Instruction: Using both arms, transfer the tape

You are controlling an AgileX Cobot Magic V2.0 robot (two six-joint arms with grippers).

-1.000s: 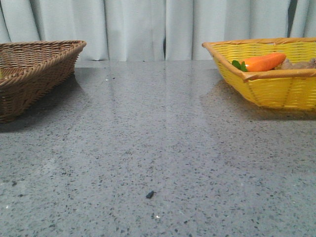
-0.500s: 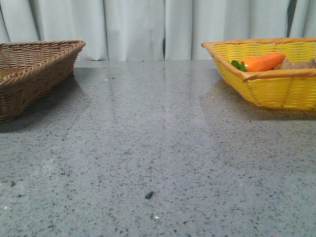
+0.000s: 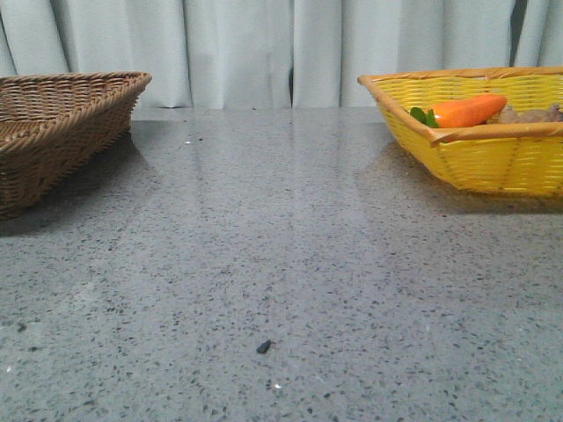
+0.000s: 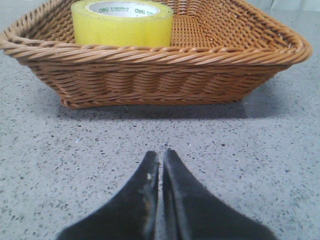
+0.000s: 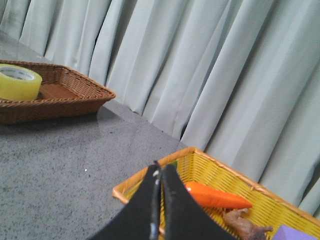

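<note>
The yellow-green tape roll (image 4: 122,21) with a white core and green lettering lies flat in the brown wicker basket (image 4: 165,80). It also shows far off in the right wrist view (image 5: 19,81). My left gripper (image 4: 160,156) is shut and empty, low over the grey table, a short way in front of that basket. My right gripper (image 5: 160,167) is shut and empty, in front of the near corner of the yellow basket (image 5: 150,182). Neither gripper shows in the front view, and the tape is hidden there.
The brown basket (image 3: 62,132) stands at the table's far left, the yellow basket (image 3: 475,141) at the far right. The yellow basket holds an orange carrot (image 3: 466,111) and a brown object (image 5: 245,225). A small dark speck (image 3: 263,346) lies on the table. Pale curtains hang behind.
The front view has shifted very slightly; the baskets and the speck sit a few pixels to the left. The bit of yellow that showed in the brown basket at the left edge is gone from view.
</note>
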